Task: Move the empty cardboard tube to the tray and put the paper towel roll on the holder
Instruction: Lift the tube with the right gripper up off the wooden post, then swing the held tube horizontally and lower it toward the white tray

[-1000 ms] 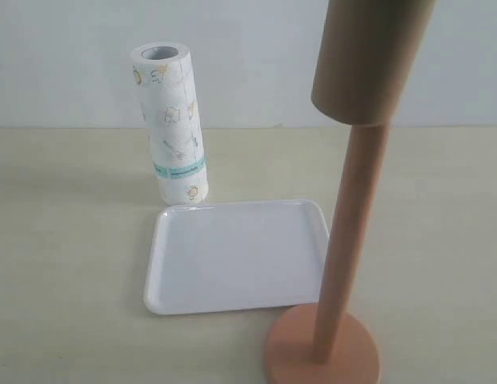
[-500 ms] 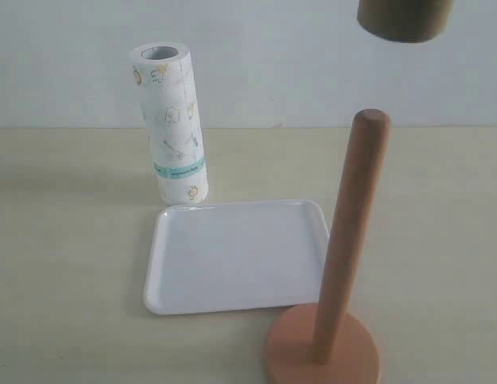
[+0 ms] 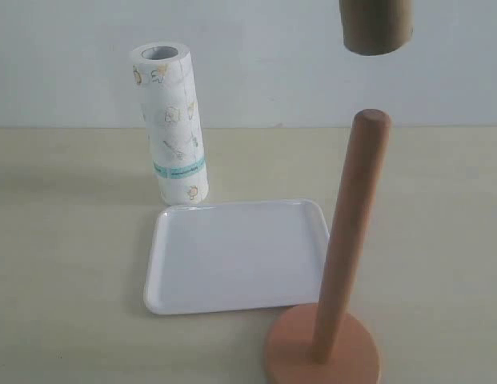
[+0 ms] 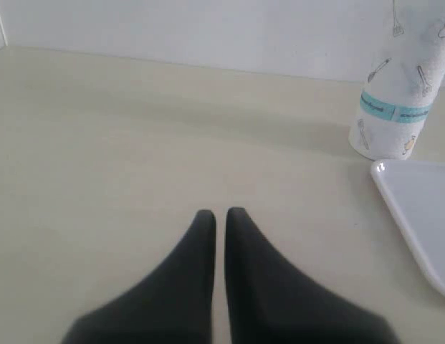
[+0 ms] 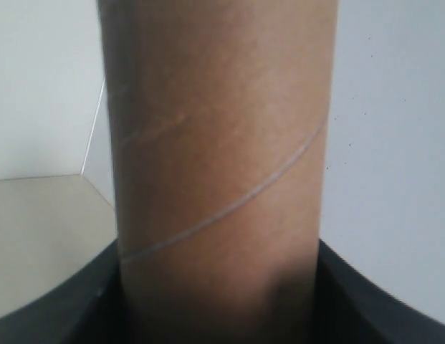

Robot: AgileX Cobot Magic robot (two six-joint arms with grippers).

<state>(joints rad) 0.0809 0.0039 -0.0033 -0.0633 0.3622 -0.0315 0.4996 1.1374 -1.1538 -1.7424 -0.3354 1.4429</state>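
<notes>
Beige table [image 3: 64, 240]: empty cardboard tube [image 3: 376, 28], clear above holder [image 3: 348, 232], had shifted leftward; right gripper [image 5: 218, 308] clamped it, wrist view only; left gripper [image 4: 219, 213] fingers together.

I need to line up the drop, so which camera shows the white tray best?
The exterior view: nearly the whole tray shows, with only the corner by the holder covered. The left wrist view catches just one corner at the picture's edge. The right wrist view shows none of it; the cardboard tube fills that picture.

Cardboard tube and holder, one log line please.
cardboard tube: gripped by right tool, clear above holder | tray: bare | paper towel roll: standing by tray | left tool: shut
</notes>
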